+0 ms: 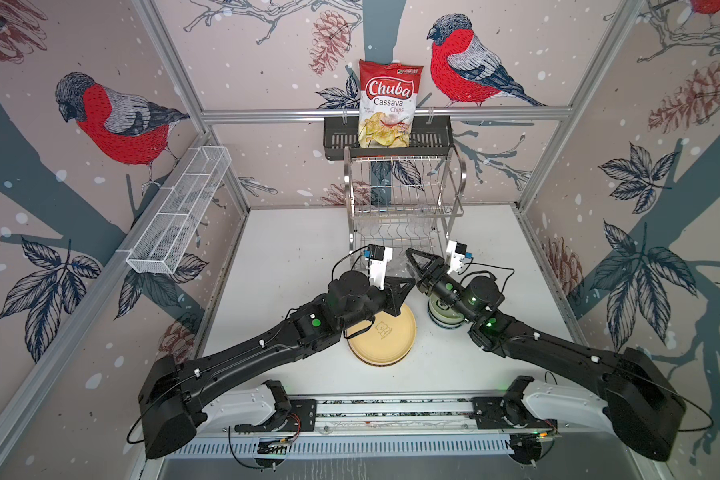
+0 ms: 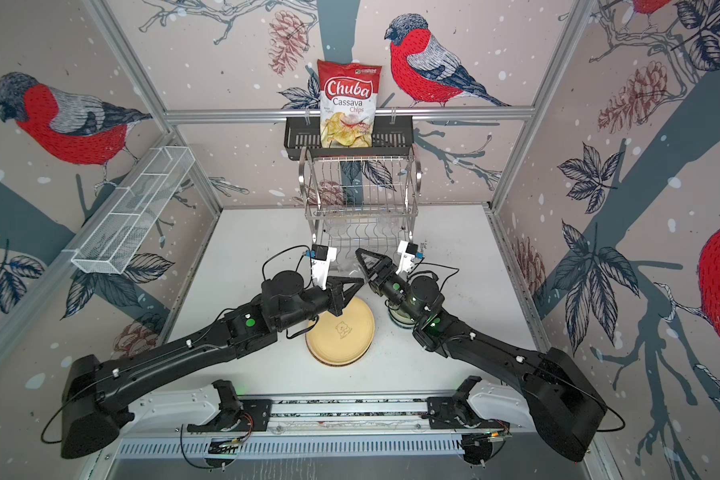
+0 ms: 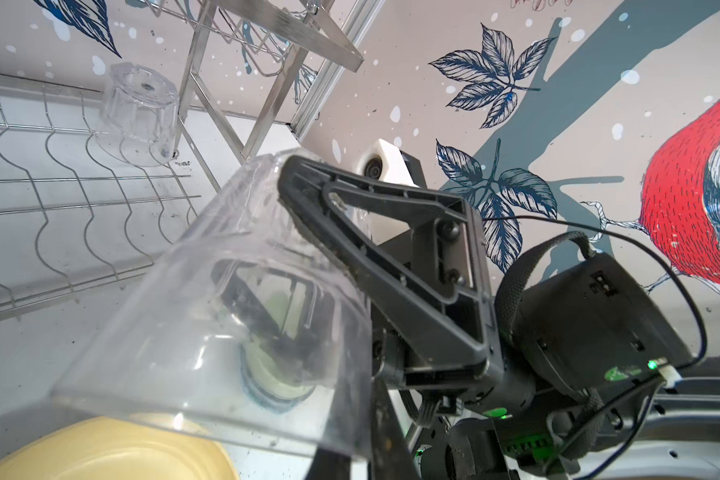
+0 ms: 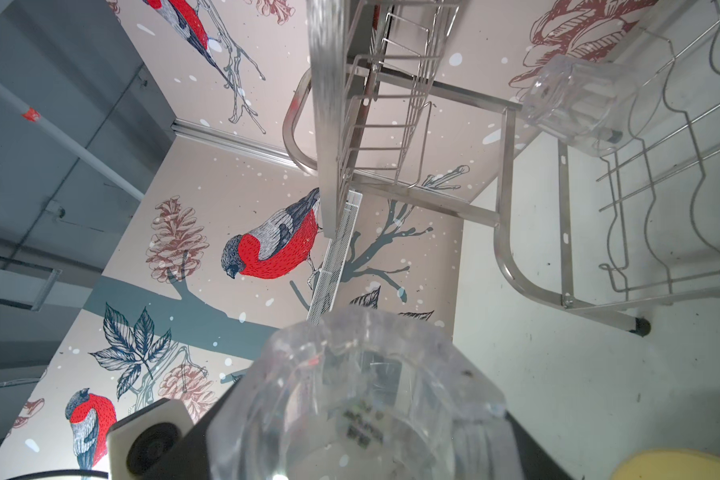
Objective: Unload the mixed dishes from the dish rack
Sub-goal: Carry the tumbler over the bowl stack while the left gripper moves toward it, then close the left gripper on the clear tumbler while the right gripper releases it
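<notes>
Glass (image 3: pixel 225 249): in the air just in front of the rack (image 1: pixel 404 214), lying tilted between the two hands, above the bench (image 1: pixel 300 257).
Right hand (image 1: pixel 413 259): wide, holding the glass across its body. One finger lies on the outside wall, and the other shows through the clear wall.
Left hand (image 1: pixel 410 284): closed narrow. I judge that it pinches the thin wall at the rim, but its fingers are almost out of the left wrist view.
Two other glasses: upside down on the lower tier of the rack, each close to a leg.
Plate (image 1: pixel 391 340) and bowls (image 1: pixel 441 322): on the bench in front of the rack, under the hands.
Risk, release: if the right hand opens while the rim pinch is weak, the glass can slip out and fall on the plate.
Risk, swing: a pinch at the rim alone is far from the heavy base, so the glass may turn down in the fingers.
Risk, two grips: if the arms pull apart while both hold it, the wall can twist or crack.
Risk, crowding: the hands are very close, so a careless retreat can knock one against the other.
Risk, rack: a swing toward the rack can hit the leg or the other glasses.
</notes>
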Robot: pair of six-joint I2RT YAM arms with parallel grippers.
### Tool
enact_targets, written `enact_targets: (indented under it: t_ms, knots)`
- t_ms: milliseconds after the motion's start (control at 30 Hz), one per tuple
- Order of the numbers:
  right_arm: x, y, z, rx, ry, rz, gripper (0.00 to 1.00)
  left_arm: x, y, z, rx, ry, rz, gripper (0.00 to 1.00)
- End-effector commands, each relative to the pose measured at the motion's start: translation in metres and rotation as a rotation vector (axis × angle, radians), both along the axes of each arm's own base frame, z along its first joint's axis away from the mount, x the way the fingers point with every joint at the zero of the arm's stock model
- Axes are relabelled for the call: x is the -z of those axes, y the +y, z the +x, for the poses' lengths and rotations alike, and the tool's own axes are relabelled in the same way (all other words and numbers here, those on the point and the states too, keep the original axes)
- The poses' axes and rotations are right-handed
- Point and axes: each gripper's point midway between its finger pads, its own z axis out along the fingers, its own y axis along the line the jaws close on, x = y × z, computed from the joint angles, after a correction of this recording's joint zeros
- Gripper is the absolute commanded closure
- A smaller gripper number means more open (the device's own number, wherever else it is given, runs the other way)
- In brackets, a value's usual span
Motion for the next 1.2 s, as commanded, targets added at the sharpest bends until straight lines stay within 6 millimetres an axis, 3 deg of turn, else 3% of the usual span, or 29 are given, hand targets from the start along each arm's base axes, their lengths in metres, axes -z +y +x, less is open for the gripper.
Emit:
enact_targets:
  t_ms: [0,67,200,333,367,467,500,600,967,1133,1167]
  knots:
    - [0.004,0.004,-0.006,-0.008,-0.062,-0.076,0.69,-0.015,0.020,0.024,-0.146,-0.074,-0.006,1.00]
    - [0.004,0.003,-0.007,-0.002,-0.067,-0.076,0.69,-0.013,0.022,0.026,-0.147,-0.067,0.009,1.00]
    - [0.002,0.000,-0.008,0.018,-0.082,-0.069,0.81,-0.010,0.025,0.030,-0.152,-0.057,0.018,1.00]
    - [-0.003,0.001,-0.009,0.017,-0.104,-0.071,0.77,-0.012,0.024,0.033,-0.135,-0.060,-0.003,1.00]
    - [-0.004,0.002,-0.010,0.013,-0.113,-0.077,0.69,-0.014,0.024,0.033,-0.131,-0.062,-0.007,1.00]
    - [-0.005,0.002,-0.011,0.012,-0.129,-0.087,0.22,-0.018,0.023,0.034,-0.118,-0.068,-0.010,1.00]
    - [-0.007,0.002,-0.012,0.012,-0.136,-0.084,0.12,-0.019,0.022,0.033,-0.107,-0.065,-0.009,1.00]
    - [-0.009,0.000,-0.013,0.011,-0.149,-0.082,0.01,-0.021,0.019,0.029,-0.064,-0.068,-0.008,1.00]
    - [-0.014,-0.014,-0.008,-0.082,-0.161,-0.063,0.01,-0.025,0.010,0.011,0.107,-0.092,0.061,1.00]
    - [-0.016,-0.006,-0.010,-0.206,-0.166,-0.097,0.01,-0.014,0.006,-0.001,0.198,-0.081,0.097,1.00]
    - [-0.017,-0.003,-0.012,-0.234,-0.171,-0.103,0.01,-0.024,0.005,-0.002,0.213,-0.098,0.091,1.00]
